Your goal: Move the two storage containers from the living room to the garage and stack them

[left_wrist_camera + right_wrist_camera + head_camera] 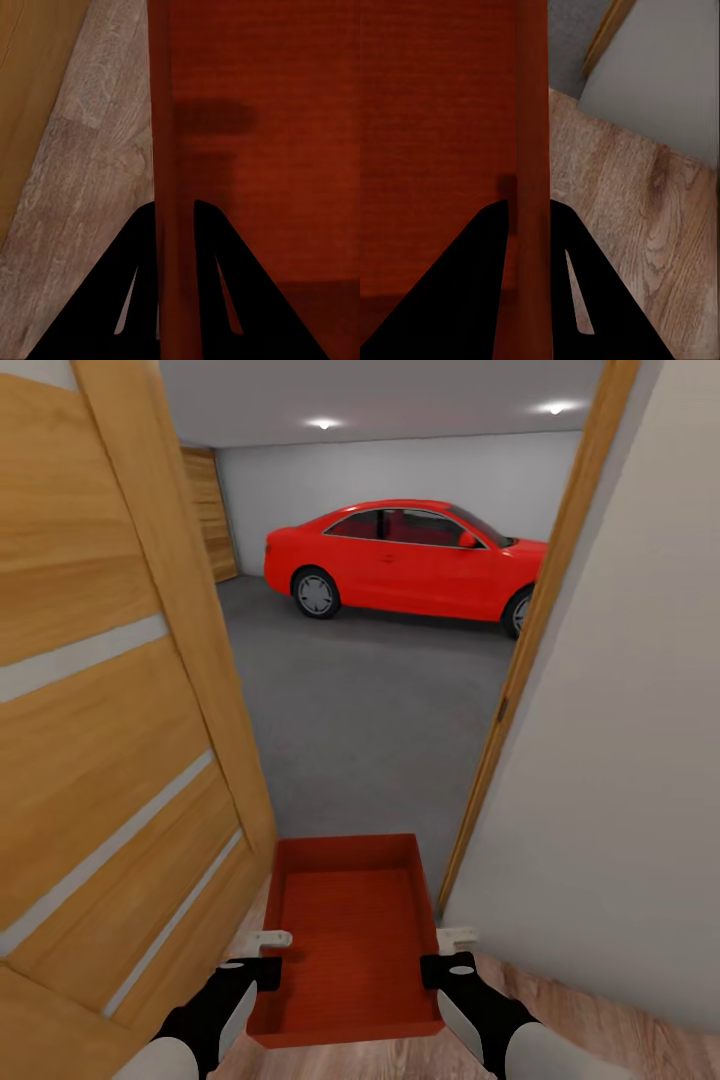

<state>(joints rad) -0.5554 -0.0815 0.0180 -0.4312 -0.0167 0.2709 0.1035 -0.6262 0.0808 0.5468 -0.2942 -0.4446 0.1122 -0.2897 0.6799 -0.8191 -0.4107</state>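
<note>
Both pincers, left gripper and right gripper, clench opposite walls of one storage container between them; ahead, the garage floor awaits, placing and stacking undone.

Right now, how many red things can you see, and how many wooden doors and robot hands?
Red storage container: 1
Red car: 1
Wooden doors: 2, the open door and the far door
End effectors: 2, left end effector and right end effector
Total: 6
</note>
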